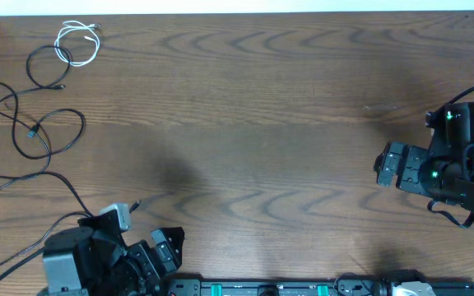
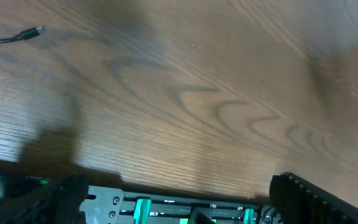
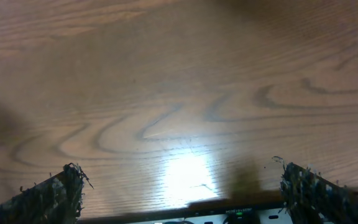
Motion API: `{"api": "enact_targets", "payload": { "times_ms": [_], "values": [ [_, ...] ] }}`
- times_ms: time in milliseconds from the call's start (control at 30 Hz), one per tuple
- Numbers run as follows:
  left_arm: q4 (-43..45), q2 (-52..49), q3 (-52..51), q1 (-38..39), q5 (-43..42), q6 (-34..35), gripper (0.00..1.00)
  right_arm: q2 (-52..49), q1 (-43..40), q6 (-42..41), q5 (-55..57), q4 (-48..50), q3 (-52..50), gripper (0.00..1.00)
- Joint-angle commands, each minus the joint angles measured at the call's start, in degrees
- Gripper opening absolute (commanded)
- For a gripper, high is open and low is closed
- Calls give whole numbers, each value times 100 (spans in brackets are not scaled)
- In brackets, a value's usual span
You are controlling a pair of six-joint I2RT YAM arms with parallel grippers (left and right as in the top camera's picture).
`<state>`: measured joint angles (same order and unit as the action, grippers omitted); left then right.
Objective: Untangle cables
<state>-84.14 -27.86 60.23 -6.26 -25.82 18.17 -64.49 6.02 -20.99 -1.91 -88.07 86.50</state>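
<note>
Bench [image 1: 270, 107]: dark wood grain, smooth.
Black cables [image 1: 38, 131]: thin, loose loops, far left; plug end [image 2: 33, 32] lies flat.
White cable [image 1: 79, 43]: short coil, top-left corner.
Your L hand [image 2: 176, 183]: fingers spread, empty, low.
Your R hand [image 3: 179, 168]: spread, empty, well apart from cables.

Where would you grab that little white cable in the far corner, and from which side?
Probably its right-hand loop, tool coming straight down: the white cable lies flat on the table, and that side sits clear of the black cable meeting its left edge.
</note>
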Motion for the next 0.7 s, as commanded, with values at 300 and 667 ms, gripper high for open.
{"api": "enact_targets", "payload": {
  "times_ms": [300, 667],
  "values": [
    [-188, 22, -24, 24, 245, 35, 98, -2, -35, -37, 26, -7, 26, 99],
    [745, 476, -382, 323, 225, -538, 98, -2, -35, -37, 26, -7, 26, 99]
  ]
}}
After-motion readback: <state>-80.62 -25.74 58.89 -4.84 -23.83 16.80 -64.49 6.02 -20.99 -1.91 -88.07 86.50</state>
